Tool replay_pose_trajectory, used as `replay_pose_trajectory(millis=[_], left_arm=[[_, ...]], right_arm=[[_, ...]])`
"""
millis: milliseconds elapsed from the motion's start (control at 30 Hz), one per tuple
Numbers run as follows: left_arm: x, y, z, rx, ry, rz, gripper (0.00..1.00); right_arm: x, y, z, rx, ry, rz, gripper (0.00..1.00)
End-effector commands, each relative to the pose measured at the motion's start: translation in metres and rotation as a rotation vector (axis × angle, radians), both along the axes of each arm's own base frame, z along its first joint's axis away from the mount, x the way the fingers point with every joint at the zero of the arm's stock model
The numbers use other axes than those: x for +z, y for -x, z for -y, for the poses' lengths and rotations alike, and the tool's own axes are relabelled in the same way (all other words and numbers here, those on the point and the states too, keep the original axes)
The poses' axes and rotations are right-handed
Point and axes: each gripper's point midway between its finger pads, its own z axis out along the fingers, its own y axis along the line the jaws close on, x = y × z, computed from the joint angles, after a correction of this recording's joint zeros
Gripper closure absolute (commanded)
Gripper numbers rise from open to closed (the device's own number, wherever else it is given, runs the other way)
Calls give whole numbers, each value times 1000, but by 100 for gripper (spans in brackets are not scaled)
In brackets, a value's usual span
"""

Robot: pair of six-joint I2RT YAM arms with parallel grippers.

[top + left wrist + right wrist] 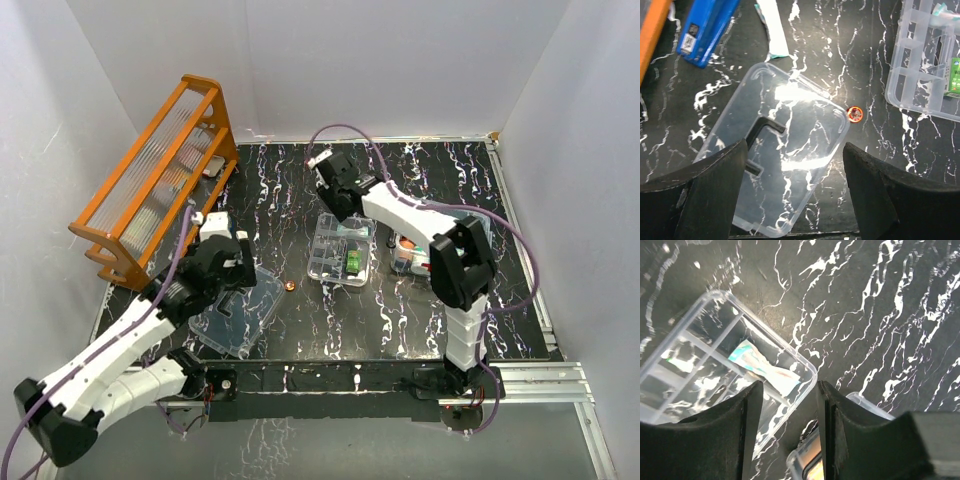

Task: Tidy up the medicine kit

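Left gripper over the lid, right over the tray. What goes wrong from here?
1. The clear lid lies flat under the open left gripper. Only its dark handle offers a grip, so it may just get shoved.
2. A small orange piece sits beside the lid's corner; a sliding lid could knock it away.
3. The open right gripper hovers over the rim of the tray by a packet. Descending, a finger might catch the wall.

Left arm and right arm: white shells, black joints. Purple cable trails off each. Fingers chunky, matte black.
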Motion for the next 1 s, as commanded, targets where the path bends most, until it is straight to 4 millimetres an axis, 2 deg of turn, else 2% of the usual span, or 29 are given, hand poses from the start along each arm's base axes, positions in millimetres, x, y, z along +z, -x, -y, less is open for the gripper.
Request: replay_pose_trajectory(millis=[0, 233, 267, 367, 567, 700, 900, 967], left_arm=[[8, -23, 30, -26, 67, 6, 25], [-28, -51, 45, 66, 8, -134, 34], [-32, -56, 45, 71, 2, -151, 36], [-42, -73, 41, 104, -11, -187, 37], [-62, -106, 32, 145, -34, -257, 33], [-80, -127, 22, 159, -40, -306, 34], [-102, -145, 3, 170, -43, -347, 41], [-109, -149, 1, 151, -15, -359, 47]], right_arm=[[82, 5, -12, -182, -321, 137, 55], [131, 41, -4, -275, -557, 173, 55], [142, 48, -1, -283, -596, 189, 55], [158, 66, 2, -289, -693, 196, 55], [169, 100, 2, -252, -818, 160, 56], [172, 112, 5, -243, -843, 145, 56], [181, 122, 3, -212, -886, 139, 56], [182, 124, 2, -207, -890, 136, 57]])
